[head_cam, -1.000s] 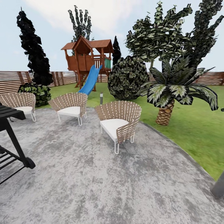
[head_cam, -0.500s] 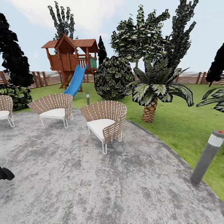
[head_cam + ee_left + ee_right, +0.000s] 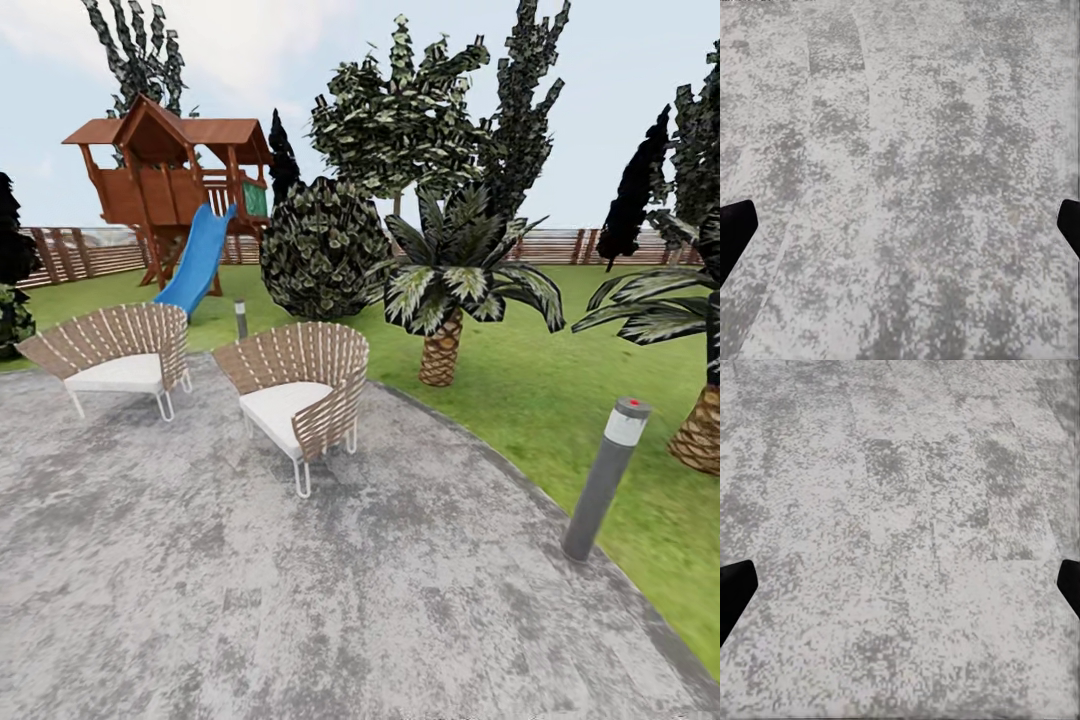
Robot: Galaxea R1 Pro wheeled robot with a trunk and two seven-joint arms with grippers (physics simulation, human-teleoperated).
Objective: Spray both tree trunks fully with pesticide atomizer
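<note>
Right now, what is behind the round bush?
Behind the round bush rises a leafy tree, its crown above the bush, and the slat fence runs along the lawn's far edge. The tree's lower trunk is covered by the bush and the palm.

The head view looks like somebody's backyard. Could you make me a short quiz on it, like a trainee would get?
1. True or false: the blue slide hangs off the wooden playhouse.
2. How many wicker chairs stand on the grey paving?
3. The grey bollard light with the red dot on top stands: A) in the middle of the lawn; B) at the paving's edge, beside the grass; C) between the chairs.

Key
1. True.
2. Two, side by side, both with white cushions.
3. B.
</note>
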